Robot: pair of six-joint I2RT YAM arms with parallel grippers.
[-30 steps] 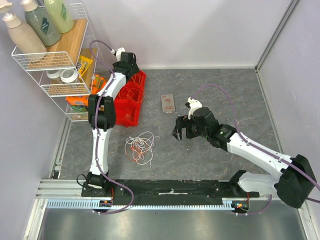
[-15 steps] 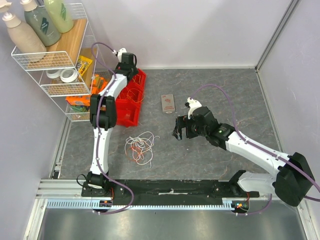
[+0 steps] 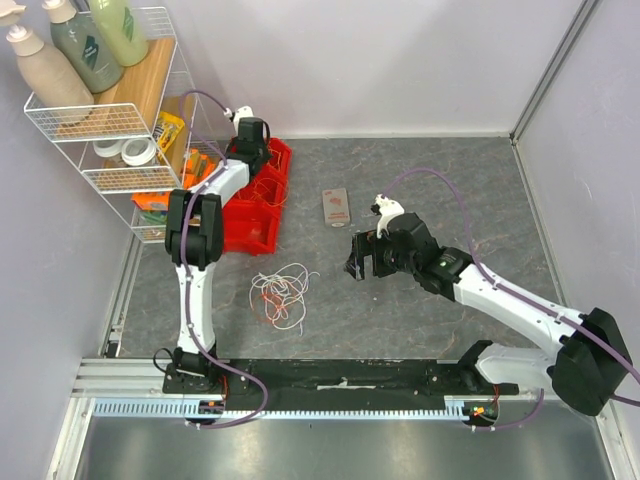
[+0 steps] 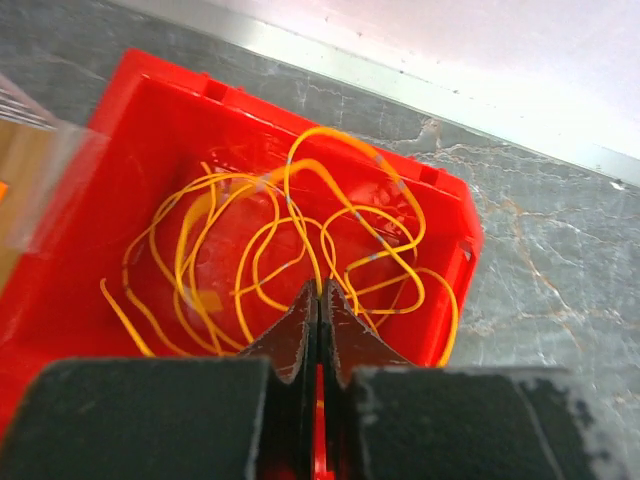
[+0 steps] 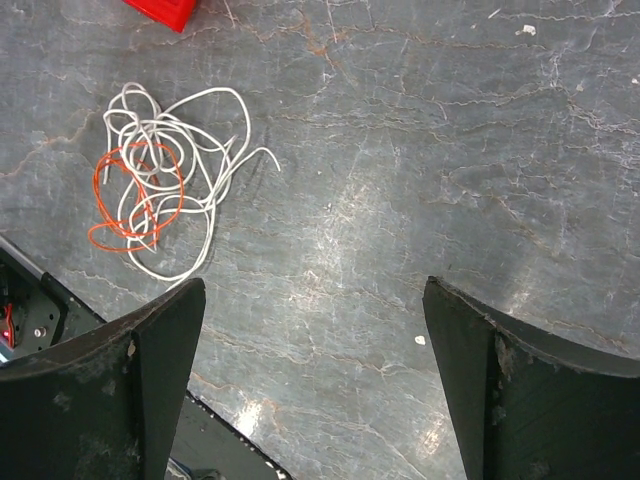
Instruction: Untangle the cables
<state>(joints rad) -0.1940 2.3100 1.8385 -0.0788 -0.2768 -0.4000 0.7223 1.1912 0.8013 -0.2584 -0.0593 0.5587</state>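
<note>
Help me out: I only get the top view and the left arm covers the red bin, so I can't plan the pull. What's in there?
Observer: A loose tangle of orange cables fills the bin.
Operator: Do the left jaws hold any?
Observer: They are shut, and one orange strand runs straight into their tips. It looks pinched.
Operator: And the right jaws?
Observer: Wide open, with only bare table between them. The white and red bundle lies apart from them.
</note>
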